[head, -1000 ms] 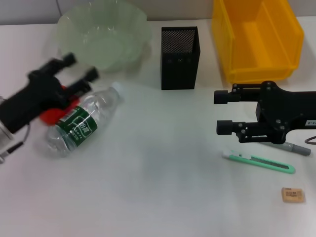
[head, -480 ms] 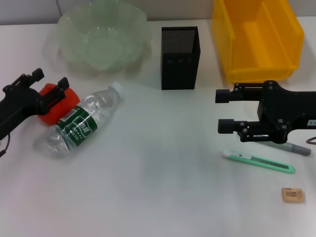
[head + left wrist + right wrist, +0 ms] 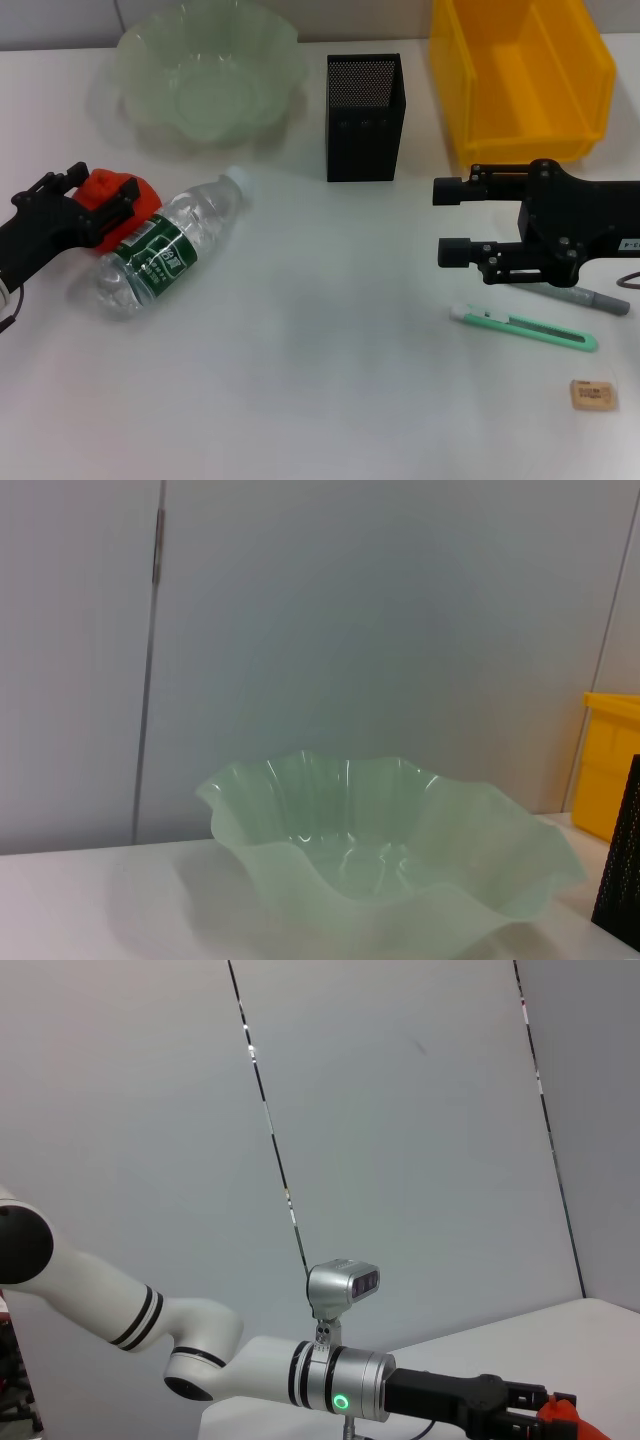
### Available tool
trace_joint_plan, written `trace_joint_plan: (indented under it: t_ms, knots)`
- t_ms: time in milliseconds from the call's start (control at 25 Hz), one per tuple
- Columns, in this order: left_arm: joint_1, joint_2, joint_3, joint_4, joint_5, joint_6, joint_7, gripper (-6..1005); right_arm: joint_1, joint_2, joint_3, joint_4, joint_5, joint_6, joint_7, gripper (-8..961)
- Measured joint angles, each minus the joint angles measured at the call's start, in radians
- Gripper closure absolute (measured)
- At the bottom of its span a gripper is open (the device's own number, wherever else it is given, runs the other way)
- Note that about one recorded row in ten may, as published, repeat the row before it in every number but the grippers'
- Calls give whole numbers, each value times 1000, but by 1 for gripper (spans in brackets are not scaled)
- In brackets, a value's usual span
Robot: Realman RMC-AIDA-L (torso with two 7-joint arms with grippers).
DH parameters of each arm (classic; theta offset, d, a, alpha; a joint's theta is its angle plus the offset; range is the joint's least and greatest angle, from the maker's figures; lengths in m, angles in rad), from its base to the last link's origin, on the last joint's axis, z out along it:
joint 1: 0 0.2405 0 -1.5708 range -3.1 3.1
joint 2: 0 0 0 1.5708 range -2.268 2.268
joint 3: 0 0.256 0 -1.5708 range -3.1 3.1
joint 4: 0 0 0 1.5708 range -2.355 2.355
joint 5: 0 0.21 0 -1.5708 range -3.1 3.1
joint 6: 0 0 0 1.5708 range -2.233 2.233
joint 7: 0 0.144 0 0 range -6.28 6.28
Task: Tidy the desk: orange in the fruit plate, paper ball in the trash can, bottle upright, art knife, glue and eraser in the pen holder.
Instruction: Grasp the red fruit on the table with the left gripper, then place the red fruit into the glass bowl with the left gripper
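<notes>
Fingers [image 3: 128,192] of the black left gripper [image 3: 95,190] spread either side of the round orange [image 3: 112,192], low at the left edge of the white desk [image 3: 320,380]. Against the orange on its right, one clear plastic water bottle [image 3: 165,248] with a green label, lying on its side, white cap toward the far side. Behind both, well apart, one pale green wavy-rimmed fruit plate [image 3: 208,72] near the far edge; same plate [image 3: 390,850] filling the left wrist view. At centre far, one black mesh pen holder [image 3: 364,116], upright. Wide bare desk from the bottle across to the right arm and along the whole near edge. Right of the holder, one yellow plastic bin [image 3: 520,80] at the far right corner. In front of the bin, black right gripper [image 3: 448,222], fingers parted and holding nothing, pointing left. Just under it, one grey glue pen [image 3: 585,297], then one green art knife [image 3: 525,328], then one tan eraser [image 3: 593,394] near the right edge.
</notes>
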Motion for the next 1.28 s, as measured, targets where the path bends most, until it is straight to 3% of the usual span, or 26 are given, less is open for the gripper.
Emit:
trace_joint_plan:
  t_ms: [160,360,520,600,840,880,1040,1080,1120,1240,1280]
  knots:
    - [-1,1,7,-1,0,-1,1,233,0,0,1,0,-2,0,0,316]
    - [0,2,12,-1,0,-8,1,345,0,0,4,0,-3,0,-1,320]
    - [8,2,11,3,-1,9,1,510,0,0,6,0,0,0,-1,324]
    - [11,1,7,6,-3,36,2,593,0,0,6,0,0,0,-6,326]
    - [0,0,-79,29,-10,215,2,672,1,0,7,2,2,1,-15,331]
    - [-29,-3,-116,30,-24,277,2,685,2,0,8,3,2,1,-15,332]
    - [-99,-4,-123,19,-53,287,16,737,2,7,8,3,2,1,-15,336]
    - [-158,-5,-122,3,-59,249,41,746,2,11,7,3,2,1,-16,337]
    - [-158,-5,-122,3,-59,249,41,755,2,11,7,3,2,1,-16,338]
    - [-252,-9,-123,-23,-60,130,79,783,2,15,5,3,2,2,-16,341]
    - [-315,-13,-115,-43,-60,10,108,798,-1,19,6,3,2,2,-16,342]
